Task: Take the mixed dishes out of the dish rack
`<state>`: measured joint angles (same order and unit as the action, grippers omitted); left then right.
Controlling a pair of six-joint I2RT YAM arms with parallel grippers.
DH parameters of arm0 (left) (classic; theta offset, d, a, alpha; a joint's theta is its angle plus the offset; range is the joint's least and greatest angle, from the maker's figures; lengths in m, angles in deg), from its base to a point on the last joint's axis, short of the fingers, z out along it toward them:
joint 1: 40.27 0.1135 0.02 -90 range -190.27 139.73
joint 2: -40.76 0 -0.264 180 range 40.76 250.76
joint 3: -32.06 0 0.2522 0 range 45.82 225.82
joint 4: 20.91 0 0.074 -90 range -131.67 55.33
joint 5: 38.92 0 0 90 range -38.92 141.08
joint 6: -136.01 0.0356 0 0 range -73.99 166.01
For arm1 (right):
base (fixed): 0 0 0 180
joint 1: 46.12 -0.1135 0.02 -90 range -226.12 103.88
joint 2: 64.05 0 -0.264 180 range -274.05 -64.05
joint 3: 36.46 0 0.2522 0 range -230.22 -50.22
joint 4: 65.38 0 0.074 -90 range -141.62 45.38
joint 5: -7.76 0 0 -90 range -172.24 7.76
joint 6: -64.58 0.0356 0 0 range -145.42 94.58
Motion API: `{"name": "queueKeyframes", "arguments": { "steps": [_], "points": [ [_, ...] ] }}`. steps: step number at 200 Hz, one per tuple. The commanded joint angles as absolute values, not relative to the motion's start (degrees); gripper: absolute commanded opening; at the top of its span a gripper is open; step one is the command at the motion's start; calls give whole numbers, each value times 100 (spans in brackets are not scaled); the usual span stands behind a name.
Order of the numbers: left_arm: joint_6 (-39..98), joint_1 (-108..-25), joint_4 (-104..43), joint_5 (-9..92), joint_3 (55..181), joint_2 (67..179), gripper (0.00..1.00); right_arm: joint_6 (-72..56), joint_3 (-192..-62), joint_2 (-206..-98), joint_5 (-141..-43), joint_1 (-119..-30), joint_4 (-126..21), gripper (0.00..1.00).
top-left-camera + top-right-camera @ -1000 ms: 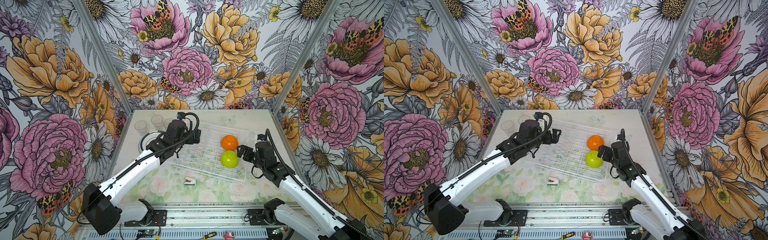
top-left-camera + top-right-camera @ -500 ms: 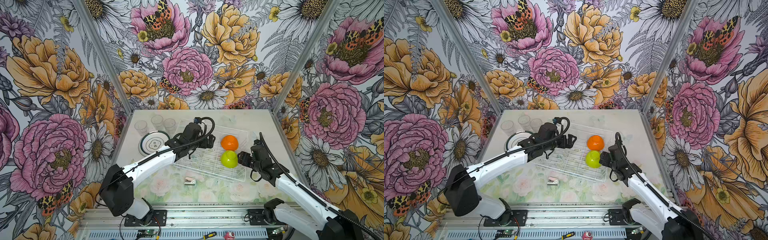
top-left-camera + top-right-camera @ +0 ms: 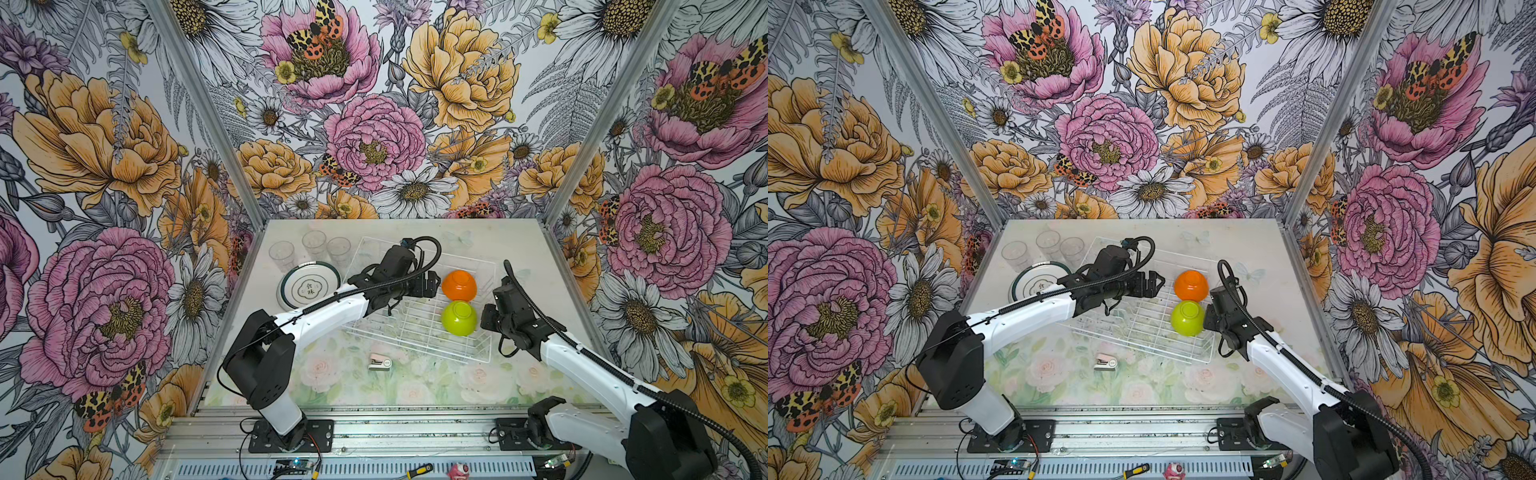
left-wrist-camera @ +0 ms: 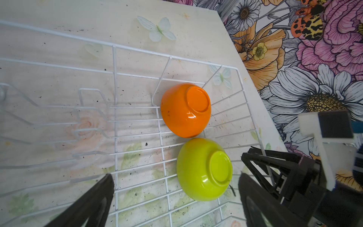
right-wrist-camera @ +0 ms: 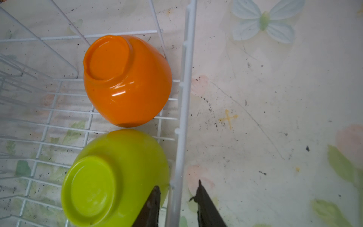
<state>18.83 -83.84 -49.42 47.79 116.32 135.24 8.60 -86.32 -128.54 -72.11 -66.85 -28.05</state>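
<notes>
The white wire dish rack (image 3: 415, 345) (image 3: 1142, 345) holds an upside-down orange bowl (image 3: 459, 284) (image 4: 185, 110) and, touching it on the near side, an upside-down lime-green bowl (image 3: 458, 318) (image 5: 110, 176). My left gripper (image 3: 434, 282) (image 4: 175, 176) hovers open over the rack, just left of the orange bowl, holding nothing. My right gripper (image 3: 484, 320) (image 5: 178, 184) straddles the rack's right side wall (image 5: 185, 78). One finger is inside, against the lime bowl, and the other is outside. Its jaws are narrowed, with a gap still showing beside the wire.
A stack of teal-rimmed plates (image 3: 309, 286) and three clear tumblers (image 3: 314, 243) stand on the table left of the rack. A small pink-white stapler-like object (image 3: 379, 360) lies in front of the rack. Floral walls enclose the table on three sides.
My left arm has swung right across the rack toward the bowls, its gripper still open. My right gripper moved in onto the rack's right wall and its jaws narrowed.
</notes>
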Motion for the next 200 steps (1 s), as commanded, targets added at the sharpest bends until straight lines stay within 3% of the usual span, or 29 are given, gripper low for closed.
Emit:
{"name": "queueKeyframes", "arguments": {
  "steps": [1,19,63,118,133,152,164,200],
  "points": [
    [1800,-8429,-4860,4628,11837,13688,99,456,-9030,-13108,-6928,-6630,-2867,31],
    [1767,-8430,-4865,4576,11863,13780,99,276,-9212,-13289,-6928,-6600,-2873,27],
    [1744,-8468,-4865,4497,11947,13885,99,-178,-9620,-13713,-6922,-6528,-2876,8],
    [1719,-8499,-4866,4442,12025,14029,99,-719,-10242,-14365,-6910,-6374,-2898,7],
    [1692,-8502,-4865,4357,12069,14115,99,-763,-10405,-14513,-7025,-6350,-2920,13],
    [1649,-8507,-4865,4270,12089,14195,99,-762,-10514,-14557,-7076,-6338,-2926,45],
    [1629,-8509,-4865,4249,12076,14225,99,-750,-10525,-14498,-7098,-6332,-2929,59],
    [1497,-8522,-4861,4258,12041,14312,99,-493,-10329,-14022,-7316,-6310,-2925,79]
  ]
}}
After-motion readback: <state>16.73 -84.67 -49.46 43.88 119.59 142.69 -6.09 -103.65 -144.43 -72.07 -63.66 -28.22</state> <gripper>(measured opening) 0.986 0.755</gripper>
